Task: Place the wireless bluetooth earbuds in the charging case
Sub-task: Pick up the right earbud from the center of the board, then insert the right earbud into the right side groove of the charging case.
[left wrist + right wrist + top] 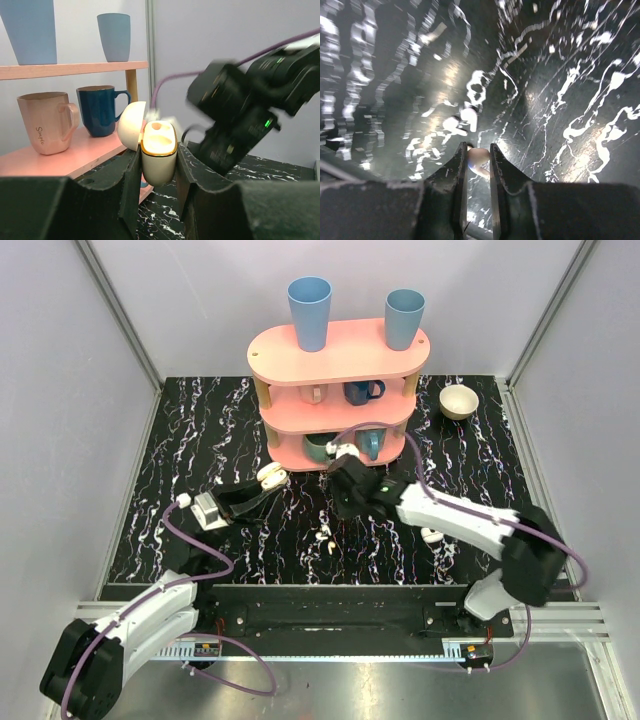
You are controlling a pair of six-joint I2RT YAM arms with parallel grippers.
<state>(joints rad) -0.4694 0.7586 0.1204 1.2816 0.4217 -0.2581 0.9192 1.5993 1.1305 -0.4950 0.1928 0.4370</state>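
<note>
The charging case (159,159) is cream with a gold rim. Its lid (131,125) is flipped open to the left. My left gripper (157,165) is shut on the case body and holds it upright above the table, in front of the shelf; from above, the case (271,476) sits at the tip of that gripper (262,483). My right gripper (477,156) is shut on one small pale earbud (480,158), raised over the black table. More white earbud pieces (462,120) lie on the table below, seen from above as tiny earbud pieces (325,540). The right gripper (344,458) hangs just right of the case.
A pink three-tier shelf (340,353) stands at the back, with mugs inside and two blue cups (309,312) on top. A beige bowl (459,400) sits at the back right. A small white rounded object (432,535) lies beneath the right arm. Grey walls close in both sides.
</note>
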